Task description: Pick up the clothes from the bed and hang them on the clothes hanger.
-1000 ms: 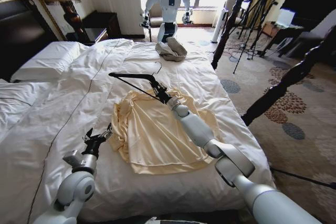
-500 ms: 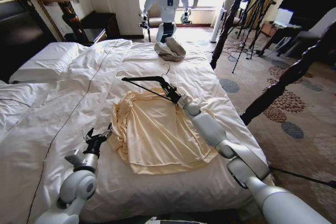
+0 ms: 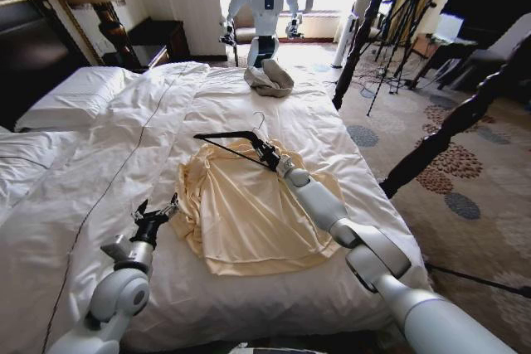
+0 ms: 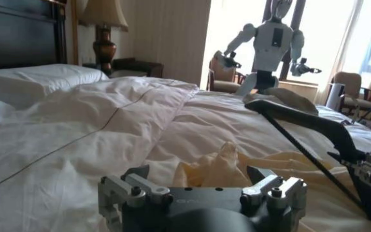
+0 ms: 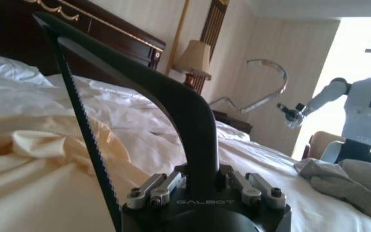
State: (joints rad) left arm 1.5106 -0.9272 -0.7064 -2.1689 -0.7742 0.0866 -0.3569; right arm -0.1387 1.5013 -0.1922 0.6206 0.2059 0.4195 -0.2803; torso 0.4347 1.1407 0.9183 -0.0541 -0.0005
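The pale yellow shirt (image 3: 249, 209) lies flat and wrinkly on the white bed (image 3: 99, 163). The right pincer (image 3: 267, 155), just above the shirt's collar end, pinches the thin black hanger (image 3: 228, 138). The left pincer (image 3: 158, 217) sits spread wide beside the shirt's sleeve.

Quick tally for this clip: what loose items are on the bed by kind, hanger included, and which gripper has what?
Shirts: 1, the cream-yellow shirt spread flat on the bed.
Hangers: 1, the black hanger held by the right gripper above the shirt's collar.
Cloth bundles: 1, the grey-beige bundle at the far edge.
Total: 3.
The left gripper is open and empty beside the shirt.
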